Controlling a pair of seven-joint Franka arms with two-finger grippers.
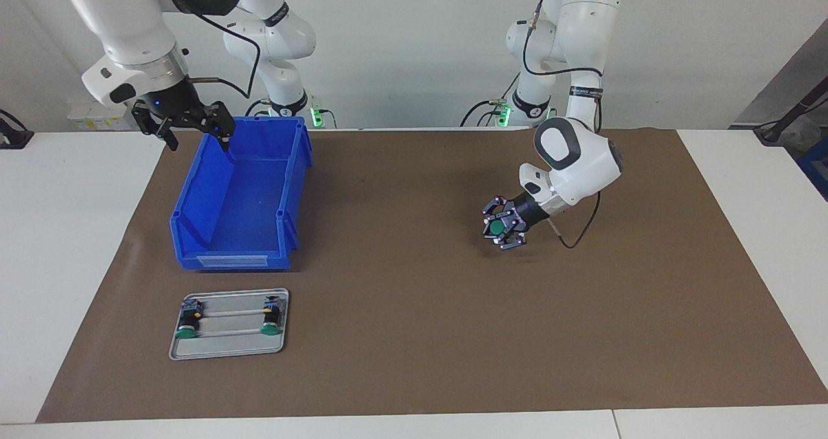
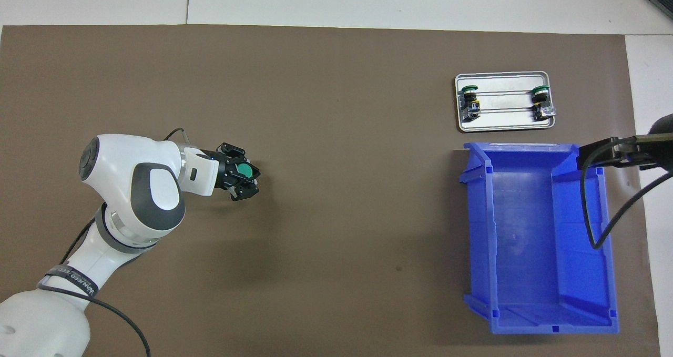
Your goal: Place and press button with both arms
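1. Facing view: the right gripper [image 1: 193,128] hung with fingers spread wide over the blue bin [image 1: 240,196].
2. The left gripper [image 1: 503,227] was clamped on the button [image 1: 497,226], above the brown mat [image 1: 414,310].
3. Nearest lay the metal tray [image 1: 228,345].

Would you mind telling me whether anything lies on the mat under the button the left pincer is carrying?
Nothing visible does. The left pincer is shut on the button over bare brown mat.
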